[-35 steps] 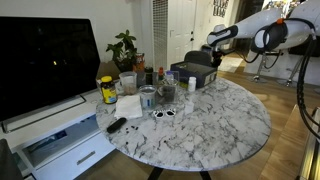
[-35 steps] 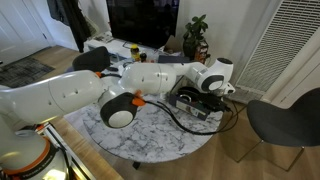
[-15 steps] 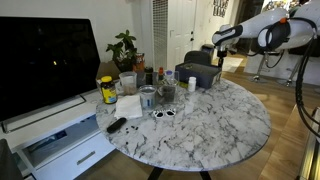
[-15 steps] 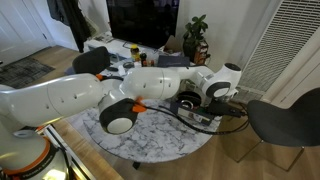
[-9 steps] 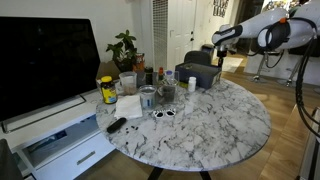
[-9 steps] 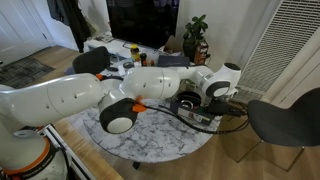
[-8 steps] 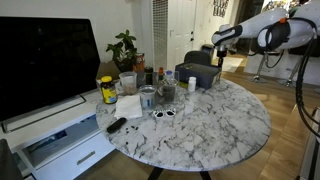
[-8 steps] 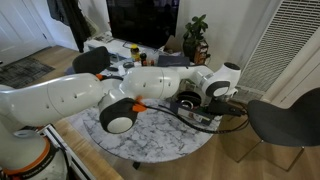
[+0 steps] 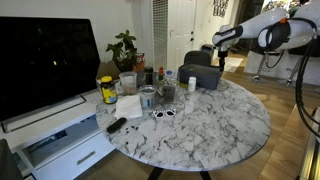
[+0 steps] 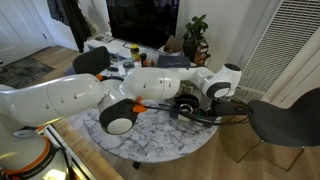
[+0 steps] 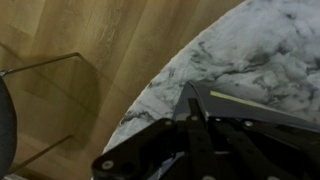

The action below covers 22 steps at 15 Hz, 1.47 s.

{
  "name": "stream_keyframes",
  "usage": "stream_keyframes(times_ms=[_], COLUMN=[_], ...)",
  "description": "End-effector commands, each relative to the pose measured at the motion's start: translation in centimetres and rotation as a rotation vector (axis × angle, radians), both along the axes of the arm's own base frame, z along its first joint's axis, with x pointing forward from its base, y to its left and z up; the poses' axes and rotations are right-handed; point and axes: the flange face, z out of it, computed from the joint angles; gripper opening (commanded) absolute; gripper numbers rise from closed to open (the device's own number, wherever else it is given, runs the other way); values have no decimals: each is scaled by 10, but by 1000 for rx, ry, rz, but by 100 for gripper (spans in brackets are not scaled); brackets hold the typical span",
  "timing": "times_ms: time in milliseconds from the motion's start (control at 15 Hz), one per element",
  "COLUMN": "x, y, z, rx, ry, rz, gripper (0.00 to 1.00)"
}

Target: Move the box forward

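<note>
Contact is wanted low and central on the box (image 9: 200,76), which sits at the far rim of the round marble table (image 9: 235,125), just in front of a dark chair (image 9: 193,58). The gripper (image 9: 218,57) is held close over the box's far end. Its jaws are pressed together, seen as a dark mass at the bottom of the wrist view, with the table's edge and the wood floor (image 11: 90,60) beyond. The step in hand is judged to be the turning of the box. A steady, level pressure is advised, so that the wide, low box is turned evenly on the smooth stone. The rim should be watched, as an overhang there could send the box to the floor. A small bottle (image 9: 190,83) is seen just beside the box, and a clear jar (image 9: 148,97), a yellow jar (image 9: 107,91), sunglasses (image 9: 165,112), a paper napkin (image 9: 130,105) and a remote (image 9: 117,125) are clustered nearby. These could be knocked if the box is carried that way. A plant (image 9: 125,47), a black screen (image 9: 45,60) and a white cabinet (image 9: 60,135) are set well apart.
</note>
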Motion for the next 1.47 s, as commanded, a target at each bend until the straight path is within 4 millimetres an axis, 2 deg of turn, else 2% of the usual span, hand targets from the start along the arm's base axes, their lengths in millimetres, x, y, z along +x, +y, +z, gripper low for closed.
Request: stream_keyframes(times_ms=[0,400,1133,1200,1267,1400], x=[-18,-24,-20,-19,-18,-17], y=[-18,-27,-23,-22,-22,-24], z=[-23,-27,-33,-31,-28,-22], rx=[-5,-22,-50,-43,-48,-41], ry=[60,86,130,123,115,82], rz=[170,314,531,522,491,431], gripper=[1,1,1,28,29,42])
